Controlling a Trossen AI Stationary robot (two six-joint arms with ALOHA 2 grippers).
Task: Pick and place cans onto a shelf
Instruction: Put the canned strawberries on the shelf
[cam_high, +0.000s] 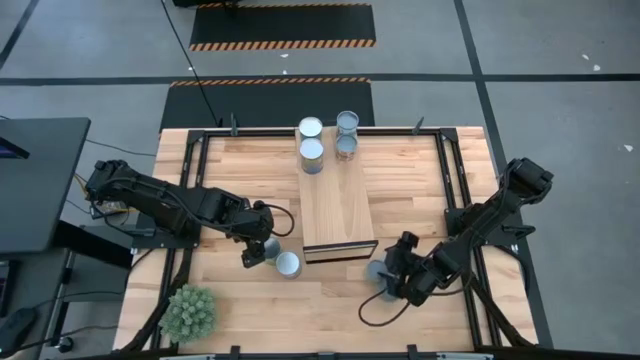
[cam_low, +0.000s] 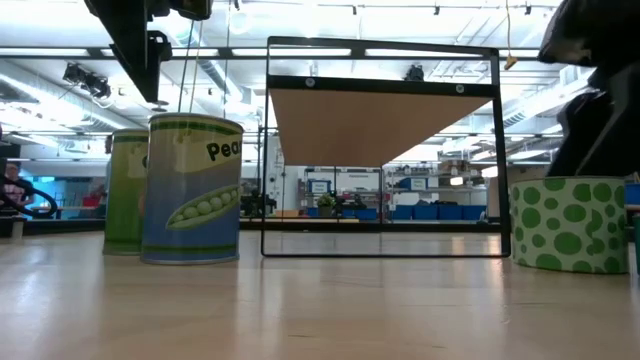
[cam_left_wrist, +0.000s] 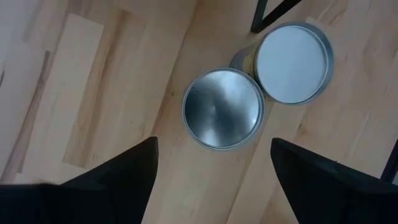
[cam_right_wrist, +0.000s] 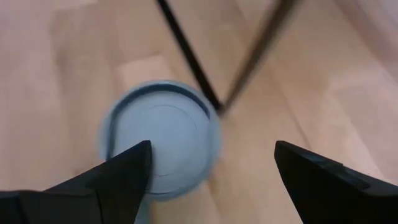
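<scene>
Currently, both end effectors are held wide open above cans on the counter (cam_high: 400, 170): left end effector (cam_left_wrist: 211, 162) over one can (cam_left_wrist: 222, 107), right end effector (cam_right_wrist: 211, 168) over another (cam_right_wrist: 158, 134). Descent and closure are judged next, then transfer to the shelf (cam_high: 335, 215).

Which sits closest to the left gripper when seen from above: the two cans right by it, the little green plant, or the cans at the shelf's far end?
From the left gripper, in the high view:
1. The two cans just beside it, near the shelf's open end.
2. The green plant, at the table's near left corner.
3. The four cans at the shelf's far end.
</scene>
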